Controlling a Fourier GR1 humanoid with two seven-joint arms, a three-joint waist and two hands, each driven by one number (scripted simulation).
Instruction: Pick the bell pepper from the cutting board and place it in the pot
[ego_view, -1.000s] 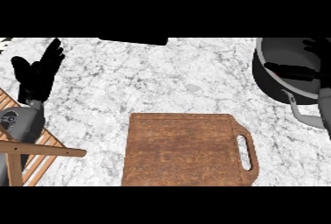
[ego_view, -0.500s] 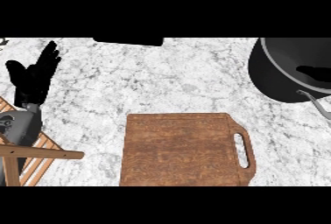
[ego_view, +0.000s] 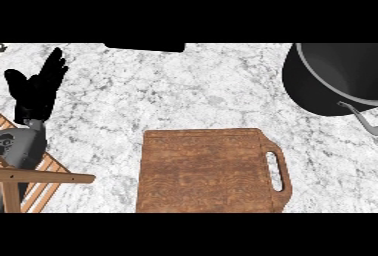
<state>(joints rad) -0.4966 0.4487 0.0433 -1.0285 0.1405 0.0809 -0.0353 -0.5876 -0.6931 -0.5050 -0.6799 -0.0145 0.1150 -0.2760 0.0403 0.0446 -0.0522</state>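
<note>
The brown wooden cutting board (ego_view: 210, 170) lies at the lower middle of the marble counter, its handle slot to the right, with nothing on it. The dark pot (ego_view: 332, 80) stands at the upper right, its grey handle pointing down toward the right edge; what I see of its inside is dark and no bell pepper shows anywhere. My left hand (ego_view: 37, 92) is at the far left, open, fingers pointing up, resting. My right hand is out of the view.
A wooden rack or chair frame (ego_view: 33, 180) sits at the lower left, under my left forearm. A dark flat object (ego_view: 144, 46) lies at the counter's far edge.
My right hand, over the pot a second ago, has withdrawn out of view to the right. The left hand has barely moved.
</note>
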